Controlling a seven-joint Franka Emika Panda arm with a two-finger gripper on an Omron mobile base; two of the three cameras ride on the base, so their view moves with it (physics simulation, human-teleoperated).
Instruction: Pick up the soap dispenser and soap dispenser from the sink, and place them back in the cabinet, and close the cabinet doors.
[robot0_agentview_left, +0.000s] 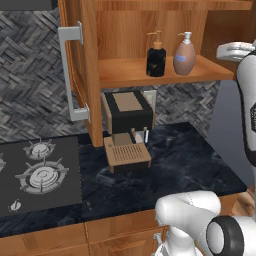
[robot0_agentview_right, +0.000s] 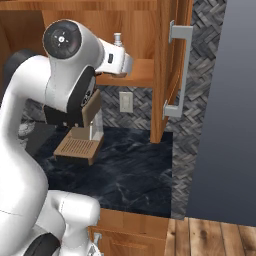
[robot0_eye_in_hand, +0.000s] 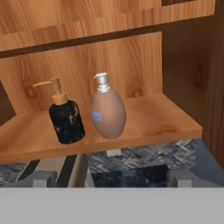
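Both soap dispensers stand upright side by side on the inner shelf (robot0_agentview_left: 125, 70) of the open cabinet. The black squarish one (robot0_agentview_left: 156, 58) (robot0_eye_in_hand: 66, 118) with a tan pump is on the left. Close beside it on the right is the peach egg-shaped one (robot0_agentview_left: 184, 56) (robot0_eye_in_hand: 108, 111) with a white pump. My gripper (robot0_eye_in_hand: 113, 179) is open and empty, hanging in front of the shelf a little back from the bottles. The cabinet doors stand open: the left door (robot0_agentview_left: 82, 65) and the right door (robot0_agentview_right: 167, 75), each with a grey bar handle. The sink is out of view.
A black and tan coffee machine (robot0_agentview_left: 127, 130) stands on the dark marble counter (robot0_agentview_left: 190, 160) under the shelf. A gas hob (robot0_agentview_left: 40, 172) lies to the left. A grey wall (robot0_agentview_right: 225, 100) bounds the counter on the right.
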